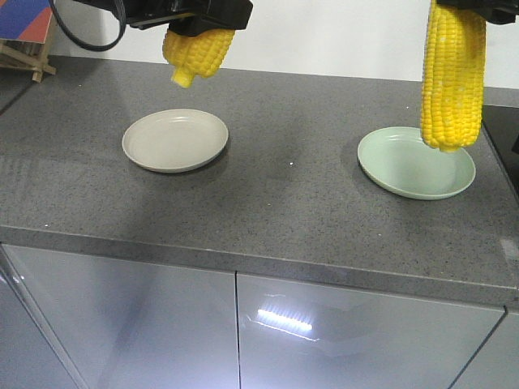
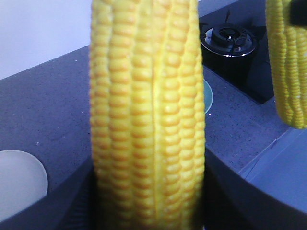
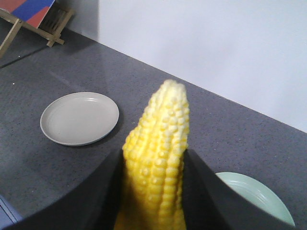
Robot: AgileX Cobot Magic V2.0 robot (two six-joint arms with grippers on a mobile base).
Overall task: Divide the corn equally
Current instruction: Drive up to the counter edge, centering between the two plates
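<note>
Both cobs hung in the air, none on a plate yet. The left gripper (image 1: 200,28) was pinched on the left cob (image 1: 197,50) by its lower part, roughly over the far rim of the beige plate (image 1: 174,139). The right gripper (image 3: 153,191) was clamped on the right cob (image 1: 452,77), whose low end sat above the green plate (image 1: 405,174). Main risk, imo: a release from this height w/ the cobs on end. Each would likely land on its end, topple, then roll, and the plates look shallow, so a cob could run off across the counter (image 1: 292,186). The right one could go toward the hob (image 2: 228,38) or the edge. The left cob wasn't centred over its plate, so it might hit the rim and flip or shove the plate. The round kernel surface could also slip in the fingers if swung fast. Orientation: the right cob's long axis was approx. vertical, blunt end down. The left cob was also steep, stubby end down and canted a bit to the left in the front view. Neither lay flat, so both prob. need tilting toward horizontal and lowering before letting go.
</note>
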